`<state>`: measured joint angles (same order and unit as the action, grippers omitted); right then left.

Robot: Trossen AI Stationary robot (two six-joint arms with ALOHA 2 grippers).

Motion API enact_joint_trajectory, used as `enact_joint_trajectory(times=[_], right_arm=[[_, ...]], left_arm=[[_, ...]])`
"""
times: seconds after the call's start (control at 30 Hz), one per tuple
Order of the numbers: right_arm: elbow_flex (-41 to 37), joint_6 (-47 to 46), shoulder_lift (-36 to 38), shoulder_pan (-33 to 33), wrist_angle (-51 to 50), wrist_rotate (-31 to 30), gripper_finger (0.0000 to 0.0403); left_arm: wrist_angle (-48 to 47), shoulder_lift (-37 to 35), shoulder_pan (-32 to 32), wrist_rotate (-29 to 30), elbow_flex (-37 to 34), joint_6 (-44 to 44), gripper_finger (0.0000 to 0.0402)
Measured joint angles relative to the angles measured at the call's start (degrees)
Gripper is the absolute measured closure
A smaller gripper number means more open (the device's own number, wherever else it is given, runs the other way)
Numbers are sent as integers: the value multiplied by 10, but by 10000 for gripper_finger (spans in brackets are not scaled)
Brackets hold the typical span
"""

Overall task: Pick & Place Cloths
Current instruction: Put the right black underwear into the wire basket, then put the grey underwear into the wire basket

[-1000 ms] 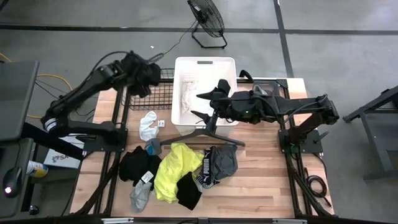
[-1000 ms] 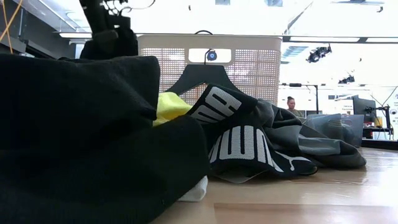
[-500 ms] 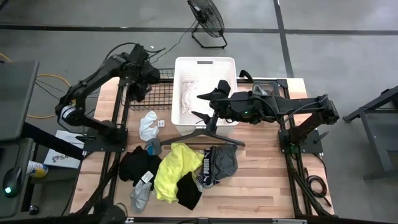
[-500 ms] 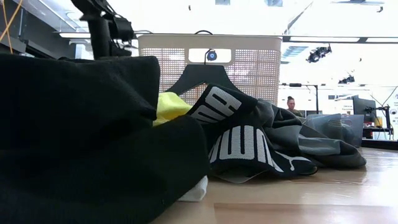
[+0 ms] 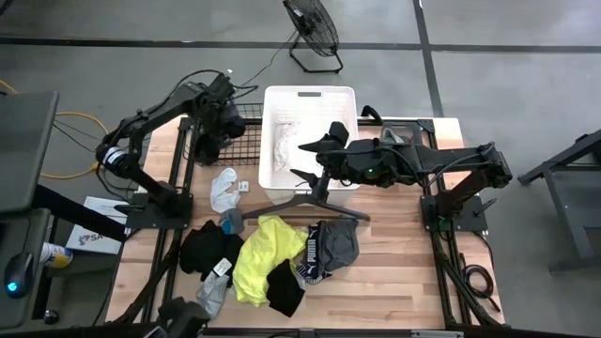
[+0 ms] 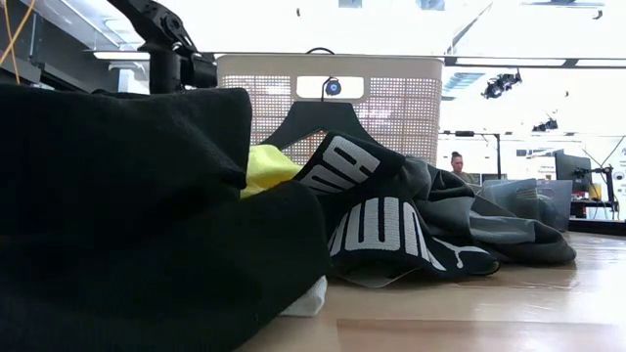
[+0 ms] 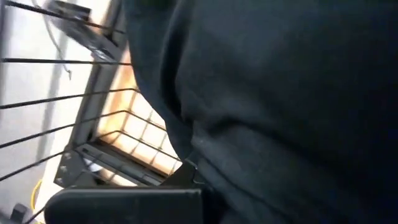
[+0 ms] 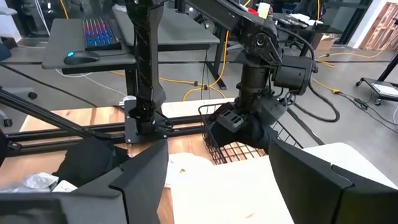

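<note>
Nearest the front edge of the desk (image 5: pixel 394 282) lies the pile of cloths not yet dealt with: a crumpled black knitted garment (image 5: pixel 208 252) toward the front-left corner, a small grey cloth (image 5: pixel 212 297) just in front of it, the neon yellow garment (image 5: pixel 255 255) beside them, another black piece (image 5: pixel 285 287) touching its front side, and a dark grey garment with white lettering (image 5: pixel 334 246) nearer the middle. In the low view the black knit (image 6: pixel 117 215) fills most of the foreground. Behind the pile rests the dark grey clothes hanger (image 5: pixel 300 201), and a small white cloth (image 5: pixel 223 190) lies apart toward the left edge.

Farther back, the right hand (image 5: pixel 315 160) hovers, fingers spread and empty, over the front part of the white slatted plastic basket (image 5: pixel 309 94), which already holds a white lacy garment (image 5: pixel 282 143).

At the back-left corner the left hand (image 5: pixel 214 120) is clamped on a black cloth (image 5: pixel 212 137) that hangs below it over the black wire rack (image 5: pixel 246 141); its wrist view is filled with that dark fabric (image 7: pixel 286 106). Over the last second this arm has lowered the cloth almost straight down toward the rack. That suggests the carry is nearly done; the hand probably will lay the cloth on the rack before letting go, with most of the pile left.
</note>
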<state>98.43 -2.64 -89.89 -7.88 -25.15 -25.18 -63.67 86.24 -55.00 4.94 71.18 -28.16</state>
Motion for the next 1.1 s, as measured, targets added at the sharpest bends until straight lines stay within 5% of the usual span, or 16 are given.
enact_joint_trajectory(times=[0.37, 0.8, 1.1], right_arm=[[0, -5, 0, 0, 0, 0, 133], [0, -21, 0, 0, -12, 0, 133], [0, -24, 0, 0, -15, 0, 133]], left_arm=[[-10, 12, 6, -11, 0, 70, 362], [-15, 11, 6, -10, 14, 138, 153], [-24, -40, 6, -32, 66, 163, 133]])
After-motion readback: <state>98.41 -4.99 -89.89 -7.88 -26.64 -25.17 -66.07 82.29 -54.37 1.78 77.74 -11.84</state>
